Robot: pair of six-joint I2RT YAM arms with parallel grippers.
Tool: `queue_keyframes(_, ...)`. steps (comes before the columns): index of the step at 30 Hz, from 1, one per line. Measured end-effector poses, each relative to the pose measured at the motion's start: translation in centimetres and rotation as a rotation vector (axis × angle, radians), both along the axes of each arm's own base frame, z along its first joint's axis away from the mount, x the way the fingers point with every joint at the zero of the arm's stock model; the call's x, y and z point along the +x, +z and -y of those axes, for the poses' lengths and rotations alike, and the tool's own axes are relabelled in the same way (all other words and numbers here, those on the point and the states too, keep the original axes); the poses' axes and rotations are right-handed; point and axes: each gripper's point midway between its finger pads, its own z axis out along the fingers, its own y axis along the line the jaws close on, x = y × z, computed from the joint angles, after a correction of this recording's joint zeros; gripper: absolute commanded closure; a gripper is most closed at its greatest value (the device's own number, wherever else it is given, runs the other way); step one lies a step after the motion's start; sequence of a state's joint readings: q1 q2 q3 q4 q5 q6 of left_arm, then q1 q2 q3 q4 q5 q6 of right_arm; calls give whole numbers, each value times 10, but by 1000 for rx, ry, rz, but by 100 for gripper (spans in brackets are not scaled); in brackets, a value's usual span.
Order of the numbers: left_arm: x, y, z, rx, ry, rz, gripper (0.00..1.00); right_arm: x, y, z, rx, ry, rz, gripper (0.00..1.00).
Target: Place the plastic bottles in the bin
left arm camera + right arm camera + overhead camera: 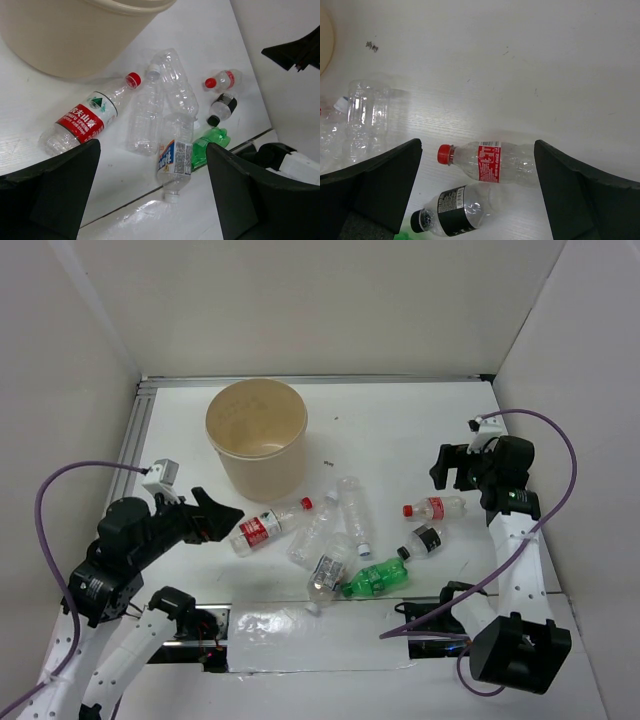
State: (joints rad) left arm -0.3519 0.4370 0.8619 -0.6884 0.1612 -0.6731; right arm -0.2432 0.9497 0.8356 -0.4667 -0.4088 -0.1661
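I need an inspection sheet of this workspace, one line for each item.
Surface: white table, few small dark marks.
Job's things: seven plastic bottles lying on it, all outside the bin; bin upright, no bottle seen inside.
Clutter: shiny clear film at near edge.
Grippers: left gripper open, empty; right gripper open, empty.
Cables: purple cable loops from each wrist.
Surroundings: white walls on three sides.
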Motion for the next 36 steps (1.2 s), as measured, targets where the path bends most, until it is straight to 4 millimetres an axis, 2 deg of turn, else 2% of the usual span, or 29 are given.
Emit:
queue_keyframes(6,11,-15,13,41,-74,-46,1,0,-2,4,1,-23,-6,0)
queue_keyframes(8,14,-19,16,55,-94,-56,4,-1,-5,5,5,-29,-15,0)
queue_keyframes(12,20,-22,24,71,-141,-58,33,0,-9,6,5,-34,-28,0)
queue_keyframes(13,22,-23,26,71,-155,-61,49,0,-9,6,4,-36,-30,0)
queue_keyframes(15,25,-26,31,81,-186,-69,59,0,-12,7,3,-40,-38,0)
queue_keyframes(17,31,-31,37,98,-212,-78,57,0,-17,8,5,-41,-51,0)
queue_keyframes(18,32,-35,39,107,-224,-87,52,0,-21,8,7,-41,-63,0)
queue_keyframes(21,32,-53,55,165,-295,-127,27,0,-31,8,12,-43,-96,0)
queue_keyframes(24,29,-80,75,277,-356,-184,14,0,-40,9,12,-41,-123,0)
queue_keyframes(25,28,-85,77,297,-365,-192,12,0,-42,9,10,-36,-128,7)
queue_keyframes(27,27,-105,85,398,-371,-233,8,0,-44,7,-4,-4,-129,47)
queue_keyframes(28,26,-113,88,450,-373,-250,8,0,-44,5,-4,17,-127,63)
queue_keyframes(29,26,-122,91,499,-371,-262,7,0,-44,3,-1,32,-126,59)
queue_keyframes(31,26,-137,91,582,-358,-280,7,-1,-43,0,7,51,-120,36)
queue_keyframes(33,31,-147,81,657,-314,-292,6,-1,-43,-2,8,65,-117,14)
queue_keyframes(34,34,-150,77,684,-292,-291,6,-1,-43,-3,5,80,-112,6)
queue_keyframes(36,44,-153,67,737,-251,-279,5,-1,-44,-4,6,88,-112,5)
